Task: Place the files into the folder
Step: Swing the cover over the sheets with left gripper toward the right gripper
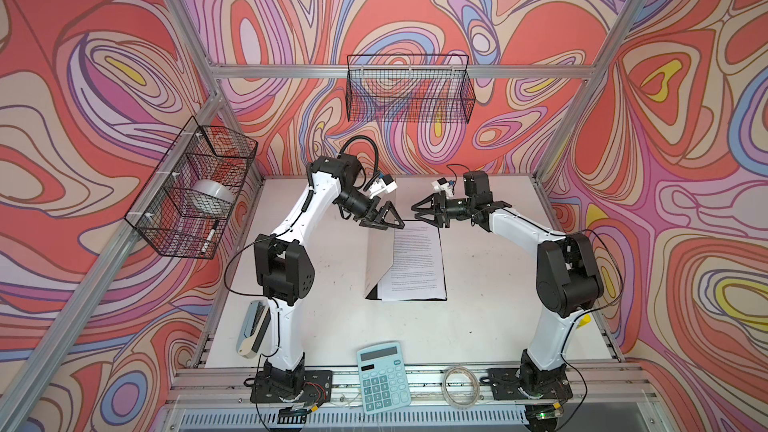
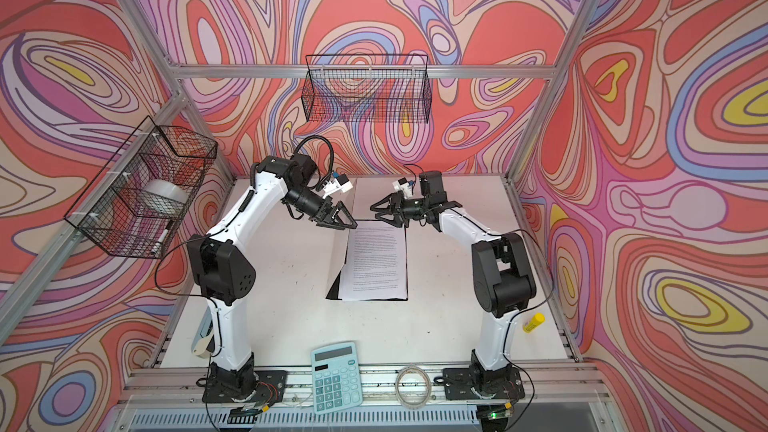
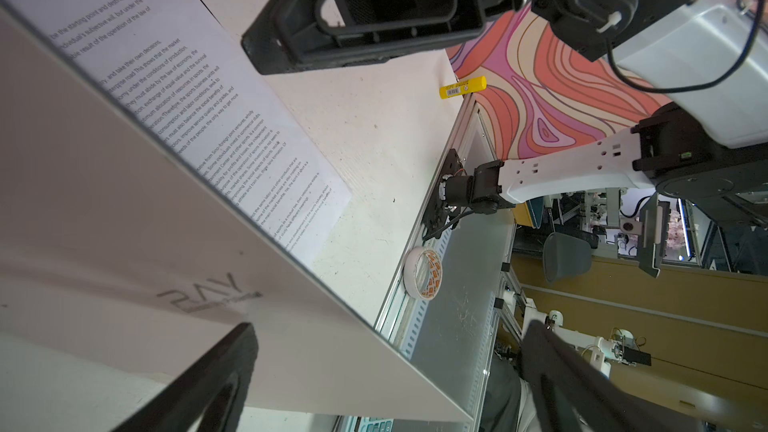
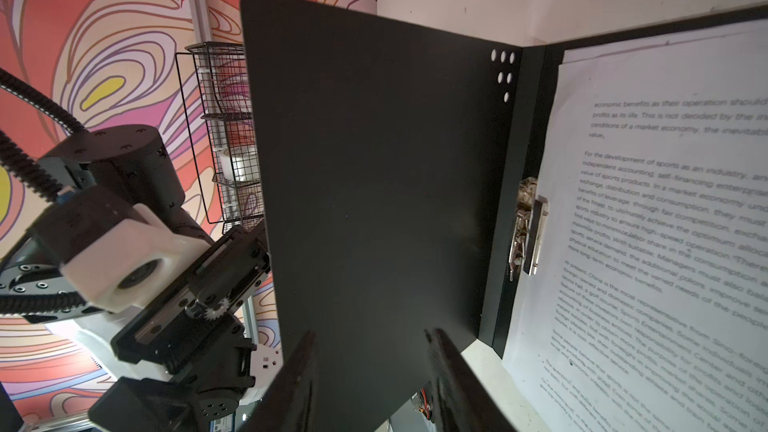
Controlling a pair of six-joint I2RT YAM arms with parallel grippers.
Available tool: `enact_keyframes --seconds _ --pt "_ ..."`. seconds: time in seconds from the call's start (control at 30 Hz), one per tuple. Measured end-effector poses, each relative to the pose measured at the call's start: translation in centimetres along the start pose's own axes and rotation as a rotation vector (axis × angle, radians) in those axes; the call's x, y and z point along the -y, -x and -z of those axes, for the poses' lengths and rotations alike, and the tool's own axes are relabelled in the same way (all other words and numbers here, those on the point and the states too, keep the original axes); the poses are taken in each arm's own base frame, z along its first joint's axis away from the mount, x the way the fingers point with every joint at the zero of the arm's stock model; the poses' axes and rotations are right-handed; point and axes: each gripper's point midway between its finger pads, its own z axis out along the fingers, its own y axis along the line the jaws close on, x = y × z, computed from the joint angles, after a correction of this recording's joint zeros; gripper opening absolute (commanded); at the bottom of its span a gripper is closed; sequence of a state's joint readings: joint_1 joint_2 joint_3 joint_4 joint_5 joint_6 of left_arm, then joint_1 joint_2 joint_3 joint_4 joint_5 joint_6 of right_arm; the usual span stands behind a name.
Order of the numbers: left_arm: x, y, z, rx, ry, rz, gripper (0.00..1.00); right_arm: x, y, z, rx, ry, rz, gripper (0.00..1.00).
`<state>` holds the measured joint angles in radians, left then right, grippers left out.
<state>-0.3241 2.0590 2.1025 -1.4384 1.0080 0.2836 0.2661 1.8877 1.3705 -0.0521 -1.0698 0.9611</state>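
A white tabletop (image 1: 353, 326) sits between walls of swirling red, pink and lilac. At the bottom of both top views, on the front rail, lie a teal plastic calculator (image 1: 383, 376) and a clear ring of tape (image 1: 459, 384), well apart from the work.

Mid-frame lies the flat silver-white folder with a black inside (image 1: 380, 257). It is open, with its back half flat on the table and its front cover (image 3: 166, 222) raised and tilted. The files, white printed paper sheets (image 1: 417, 263), lie squarely on the flat half beside the metal spine clip (image 4: 525, 234). Whether the clip pinches them I cannot tell.

Just beyond, the left gripper (image 1: 394, 221) has its jaws spread wide either side of the cover's far end, gripping nothing. The right gripper (image 1: 415, 211) hangs over the sheets' far edge, jaws half apart and empty.

The sheets look light, limp and ready to slide. The cover looks like thin stiff board swinging on its spine, best taken at its free long edge. Bare table lies on both sides of the folder, but the right gripper seems to stand in the cover's closing path.

Farthest off, a black wire basket (image 1: 409, 89) hangs on the back wall.
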Motion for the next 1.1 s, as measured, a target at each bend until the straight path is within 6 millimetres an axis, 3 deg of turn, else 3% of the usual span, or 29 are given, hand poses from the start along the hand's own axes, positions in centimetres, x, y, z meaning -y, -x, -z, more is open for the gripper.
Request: enact_keyframes --seconds 0.83,1.1 --pt "0.2 0.2 -0.1 -0.002 0.014 -0.019 1.00 0.2 0.1 -0.4 -0.010 0.013 -0.019 0.45" --pt "0.1 0.2 -0.1 -0.004 0.021 -0.020 1.00 1.2 -0.4 -0.4 -0.019 -0.023 -0.033 0.45"
